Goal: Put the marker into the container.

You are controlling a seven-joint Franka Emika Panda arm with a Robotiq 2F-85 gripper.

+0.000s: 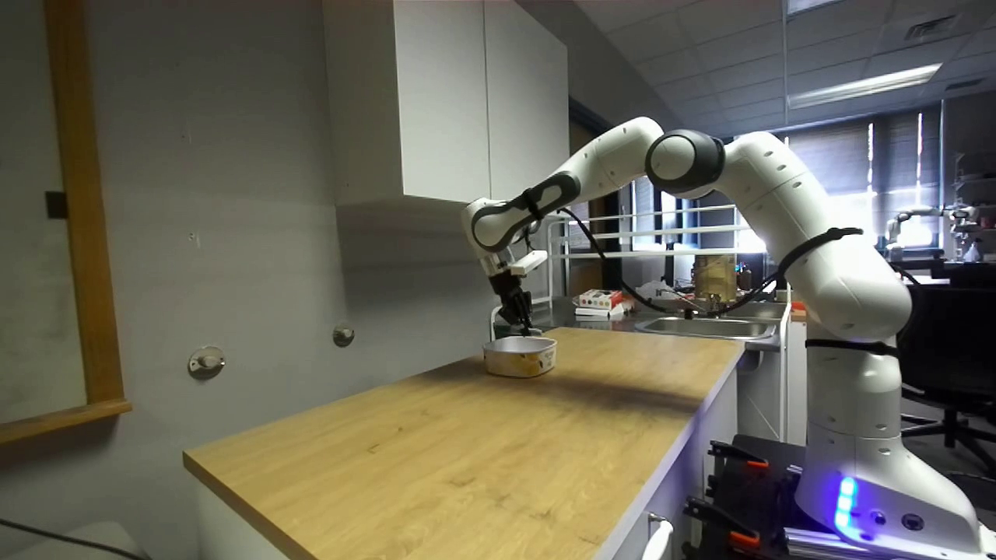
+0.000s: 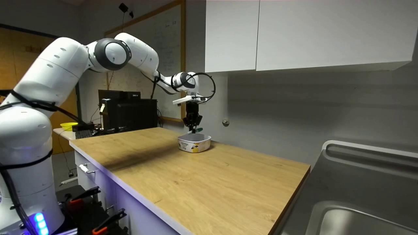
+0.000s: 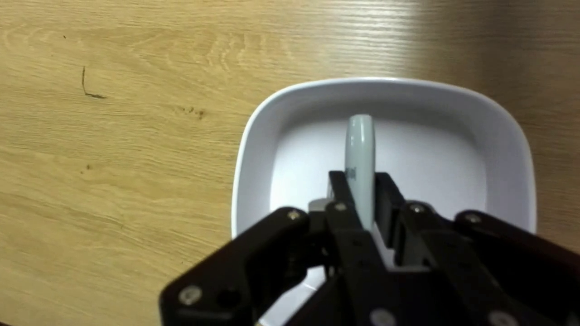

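- My gripper (image 3: 361, 181) is clenched round the marker (image 3: 360, 140), its pale barrel pinched between both fingers.
- The marker lies across my pinch: in the wrist view its long axis runs up the picture, a rounded end jutting past the fingertips and the rest lost among my knuckles.
- In an exterior view its green end (image 2: 199, 130) pokes out beside me, so I hold it nearer level than upright; the exact tilt I can't tell.
- What matters is down: the round-cornered dish (image 3: 430, 158), white inside and fruit-printed outside, sits on the wood-grain countertop (image 2: 196, 182) beneath me, and the wrist view sets the barrel's visible end inside the rim, apart from the far wall.
- Height I can't settle; the marker looks just above the rim, or about level with it.
- I judge the carry done: a short lowering straight down, then letting go.
- The near wall is mostly hidden by my own fingers, so the green end could catch there.
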